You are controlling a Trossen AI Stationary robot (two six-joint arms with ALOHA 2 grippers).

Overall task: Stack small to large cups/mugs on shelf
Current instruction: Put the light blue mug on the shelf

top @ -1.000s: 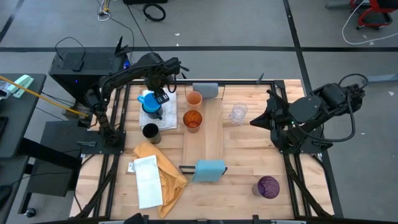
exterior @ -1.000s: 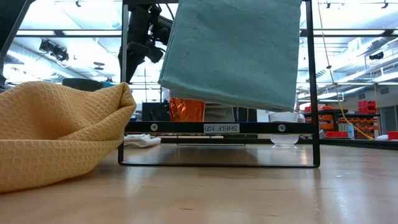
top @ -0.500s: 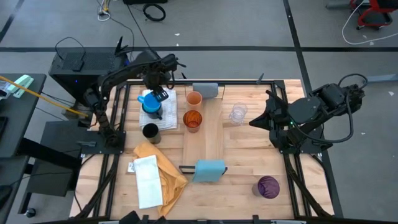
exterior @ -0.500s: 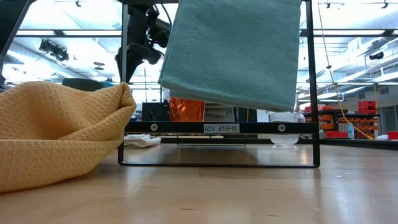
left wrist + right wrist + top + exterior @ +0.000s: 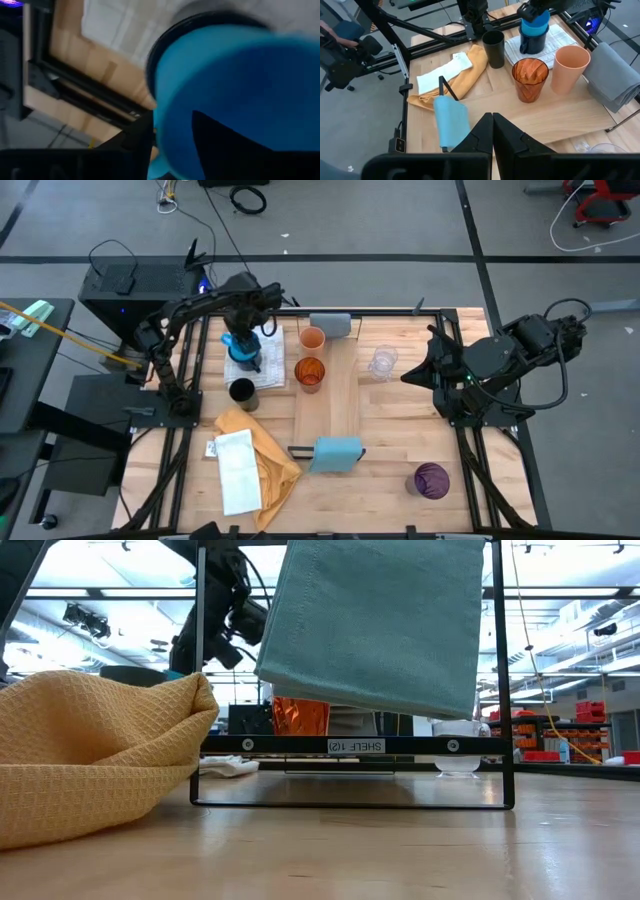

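With the bright blue mug (image 5: 243, 347) nested atop the navy mug (image 5: 534, 44), just beside the orange cup (image 5: 313, 338), the left pincer (image 5: 246, 326), spread around its rim, should be pinched squarely before lifting.

Overhead and right wrist views share the shelf (image 5: 328, 395); low view faces level.

A robotics lab or workshop: a slatted wooden table (image 5: 400, 430) sits in a black metal frame (image 5: 190, 430) on grey floor with dark tape lines, loose cables (image 5: 248, 197) lie about, and beyond the table stretch open ceiling strip lights (image 5: 560, 600) and red storage bins (image 5: 598, 710)
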